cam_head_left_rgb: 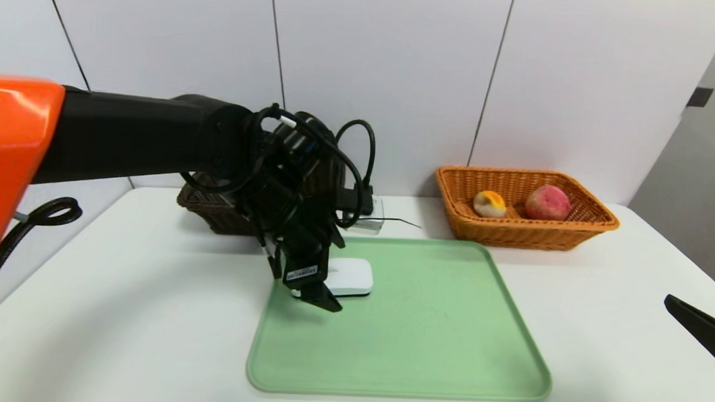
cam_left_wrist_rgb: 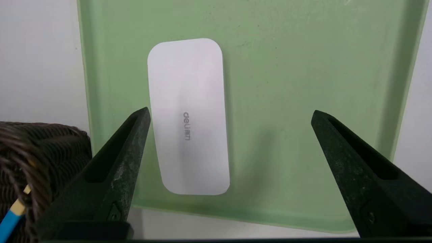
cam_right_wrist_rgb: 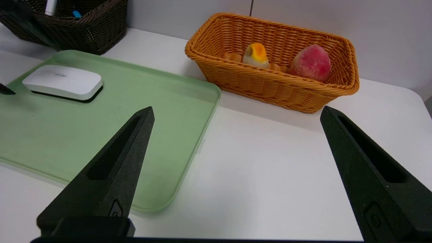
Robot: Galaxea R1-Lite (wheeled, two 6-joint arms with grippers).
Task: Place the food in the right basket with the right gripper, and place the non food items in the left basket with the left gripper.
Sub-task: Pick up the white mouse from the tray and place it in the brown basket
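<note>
Hovering over green tray (cam_left_wrist_rgb: 303, 67), left gripper (cam_left_wrist_rgb: 229, 114) spread wide, grasping nothing; white box (cam_left_wrist_rgb: 189, 114) marked "deli" lies flat just beneath, nearer one fingertip. Right gripper (cam_right_wrist_rgb: 236, 113) released, parked on the bench (cam_right_wrist_rgb: 270, 168) side. Peach (cam_right_wrist_rgb: 310, 63) and bun (cam_right_wrist_rgb: 256, 54) sit in orange basket (cam_right_wrist_rgb: 270, 84) beyond it.

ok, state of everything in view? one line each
left end effector: open, over the white box, holding nothing
right end effector: open, empty, parked off to the right
white box: flat on the tray, not gripped
tray: on the table, holds only the box
orange basket: upright, holds peach and bun
dark basket: upright, holds marker and spoon
</note>
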